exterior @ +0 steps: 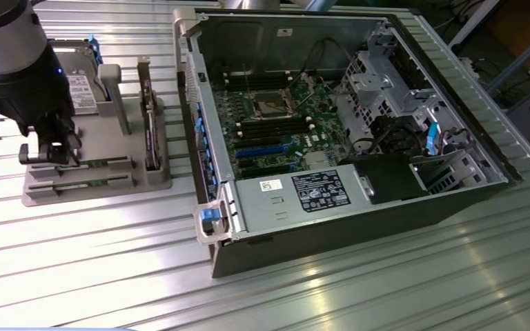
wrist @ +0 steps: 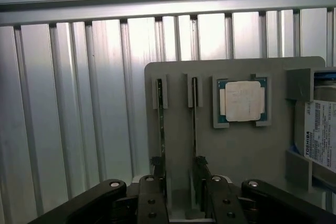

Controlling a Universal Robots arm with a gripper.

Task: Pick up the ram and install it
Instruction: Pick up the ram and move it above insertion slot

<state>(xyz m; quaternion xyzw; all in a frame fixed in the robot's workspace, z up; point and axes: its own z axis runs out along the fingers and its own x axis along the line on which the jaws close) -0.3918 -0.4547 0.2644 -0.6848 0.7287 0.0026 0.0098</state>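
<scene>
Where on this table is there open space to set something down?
The bare table along the exterior view's bottom, bordered by the grey holder and the computer case, is free. The holder, under the gripper, and the case's inside are crowded.

Arm (exterior: 7,41): cut off by the exterior view's top and left edges. It covers part of the hard drive (exterior: 81,91) and of the holder (exterior: 99,195) behind it.
Gripper (wrist: 185,184): jaws run off the wrist picture's edge. Whether they touch the ram sticks (wrist: 195,119) cannot be told.
Sticks seen edge-on; chips and label hidden.
Hard drive label cut by the picture's edge, only partly readable.
Dark upright plate (exterior: 152,138) in the holder: kind unclear.
Motherboard (exterior: 275,127) print too small to read.
</scene>
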